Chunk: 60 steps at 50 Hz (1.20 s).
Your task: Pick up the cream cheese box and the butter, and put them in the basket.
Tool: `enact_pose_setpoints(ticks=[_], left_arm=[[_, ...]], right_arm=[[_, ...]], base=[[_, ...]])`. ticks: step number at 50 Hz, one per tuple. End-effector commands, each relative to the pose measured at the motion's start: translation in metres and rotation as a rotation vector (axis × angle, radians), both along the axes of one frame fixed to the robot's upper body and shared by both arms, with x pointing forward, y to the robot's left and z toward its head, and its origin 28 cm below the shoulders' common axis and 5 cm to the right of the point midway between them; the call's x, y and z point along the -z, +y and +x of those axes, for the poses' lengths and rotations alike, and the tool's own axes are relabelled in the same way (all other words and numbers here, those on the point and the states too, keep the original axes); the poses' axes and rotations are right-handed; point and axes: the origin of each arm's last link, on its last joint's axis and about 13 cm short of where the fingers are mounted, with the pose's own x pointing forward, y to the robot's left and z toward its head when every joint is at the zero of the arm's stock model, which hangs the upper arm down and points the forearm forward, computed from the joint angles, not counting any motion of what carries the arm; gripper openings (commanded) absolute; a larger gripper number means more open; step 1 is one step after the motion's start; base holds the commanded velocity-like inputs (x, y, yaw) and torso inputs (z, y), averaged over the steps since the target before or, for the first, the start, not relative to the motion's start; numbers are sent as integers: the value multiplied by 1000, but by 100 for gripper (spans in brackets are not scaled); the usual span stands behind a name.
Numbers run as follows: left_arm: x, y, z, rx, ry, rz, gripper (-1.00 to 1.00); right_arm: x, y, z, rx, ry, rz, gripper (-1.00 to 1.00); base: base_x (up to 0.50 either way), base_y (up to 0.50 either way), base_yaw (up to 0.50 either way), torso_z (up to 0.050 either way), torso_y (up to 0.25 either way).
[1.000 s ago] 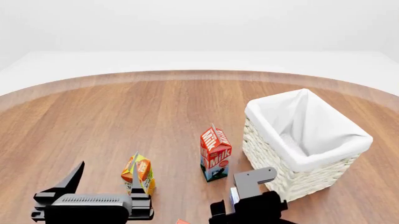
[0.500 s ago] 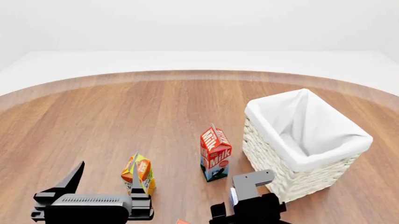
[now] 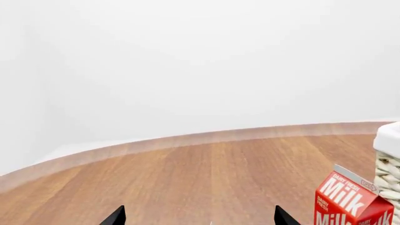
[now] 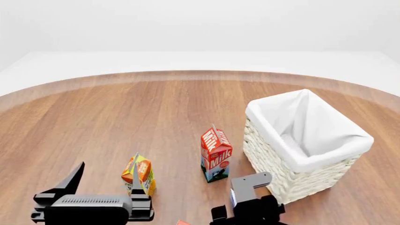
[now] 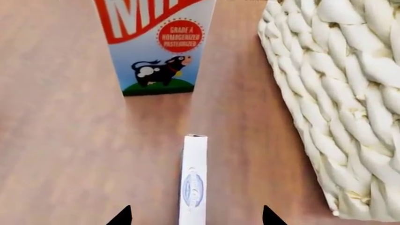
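Left wrist: left hand [image 3: 198,218] released, idle, milk carton [image 3: 351,201] ahead.

Head: basket [image 4: 312,161] just beyond right hand [image 4: 250,206].

Right wrist: cream cheese box [image 5: 193,187] centred between spread tips; descend straight, clamp its thin faces, clear of wicker.

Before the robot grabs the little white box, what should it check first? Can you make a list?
1. The cream cheese box lies between the right gripper fingertips: ok.
2. Right gripper open: ok.
3. The milk carton stands apart from the box: ok.
4. The basket is upright, with its top open: ok.
5. Butter located: cannot tell, only a red scrap shows at the head view's edge.
6. The left gripper is open and holds nothing: ok.
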Motion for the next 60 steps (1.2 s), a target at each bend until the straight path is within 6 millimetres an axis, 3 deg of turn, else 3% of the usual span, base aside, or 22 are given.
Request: enact_pose_setpoints(ticks=[1,26,37,60], left_arm=[[0,0,0,-1,-1,0,100],[1,0,0,0,1,0,100],[1,0,0,0,2,0,100],[1,-1,1,1,4,2,100]], right_arm=[[7,2,-2,-18,19,-9,100],[14,7,-2,-39,69,-3,100],[-6,8,6,-17,101,27,100],[-27,11,19,54,131,87,100]], base=[[0,0,0,0,0],[0,0,0,0,0],[0,0,0,0,0],[0,0,0,0,0]])
